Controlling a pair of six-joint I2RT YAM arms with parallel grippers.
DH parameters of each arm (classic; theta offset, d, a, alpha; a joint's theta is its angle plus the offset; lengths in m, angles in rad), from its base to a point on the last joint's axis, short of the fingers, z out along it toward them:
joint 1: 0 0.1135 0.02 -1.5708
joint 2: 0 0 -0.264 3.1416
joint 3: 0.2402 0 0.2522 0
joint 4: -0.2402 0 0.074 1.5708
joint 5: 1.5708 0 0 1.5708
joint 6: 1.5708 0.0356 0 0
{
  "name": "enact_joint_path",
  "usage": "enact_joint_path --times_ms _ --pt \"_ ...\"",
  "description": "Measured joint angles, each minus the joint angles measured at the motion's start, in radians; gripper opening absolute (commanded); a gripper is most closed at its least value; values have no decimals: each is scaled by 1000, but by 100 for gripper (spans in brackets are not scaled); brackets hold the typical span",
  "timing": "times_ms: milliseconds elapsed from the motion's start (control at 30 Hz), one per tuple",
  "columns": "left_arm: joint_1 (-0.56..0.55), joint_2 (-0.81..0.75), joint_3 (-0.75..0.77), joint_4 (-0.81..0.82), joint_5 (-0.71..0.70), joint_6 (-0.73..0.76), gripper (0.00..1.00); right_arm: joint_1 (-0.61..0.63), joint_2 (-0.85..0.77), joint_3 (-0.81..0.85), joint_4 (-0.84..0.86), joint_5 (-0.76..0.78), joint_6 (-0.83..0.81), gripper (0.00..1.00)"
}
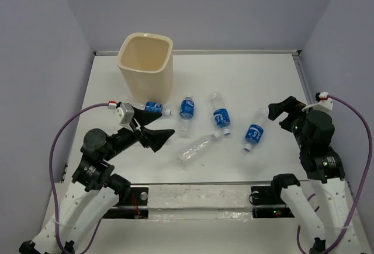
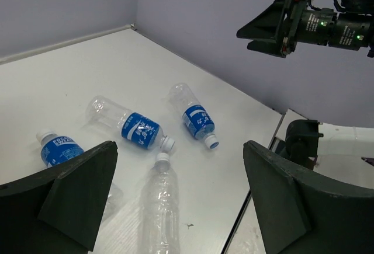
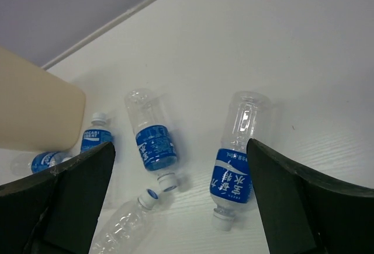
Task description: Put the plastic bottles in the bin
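The cream bin (image 1: 146, 67) stands at the back left. Several clear bottles lie on the table. One labelled bottle (image 1: 153, 108) lies by the bin's base, and three others lie in a row to its right (image 1: 186, 114) (image 1: 220, 114) (image 1: 255, 130). The unlabelled bottle (image 1: 197, 149) lies in front of them. My left gripper (image 1: 153, 127) is open and empty, above the table left of the unlabelled bottle (image 2: 159, 207). My right gripper (image 1: 279, 112) is open and empty, just right of the rightmost bottle (image 3: 236, 160). The bin's side (image 3: 29, 108) shows in the right wrist view.
Grey walls close in the table on three sides. A raised rim (image 1: 198, 51) runs along the back edge. A clear rail (image 1: 198, 195) lies between the arm bases at the near edge. The right arm's gripper (image 2: 274, 23) shows in the left wrist view.
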Motion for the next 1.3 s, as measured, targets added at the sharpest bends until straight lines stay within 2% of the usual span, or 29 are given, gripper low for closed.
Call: enact_joint_path --times_ms 300,500,733,967,1100,1200,1233,1300 --pt "-6 22 0 -14 2 5 99 0 100 -39 -19 80 15 100" --pt "-6 64 0 -17 6 3 99 0 239 -107 -5 111 27 100" --pt "-6 141 0 -47 13 3 99 0 406 -167 65 98 35 100" --pt "-9 147 0 -56 14 4 99 0 592 -173 194 83 50 99" --pt "-16 144 0 -60 13 6 98 -16 776 -156 277 73 50 87" --pt "-20 142 0 -69 6 10 98 -36 901 -128 309 74 49 65" --pt "-20 139 0 -74 1 13 98 -41 931 -119 313 79 58 54" --pt "-21 129 1 -84 -16 18 98 -47 949 -106 315 92 64 51"
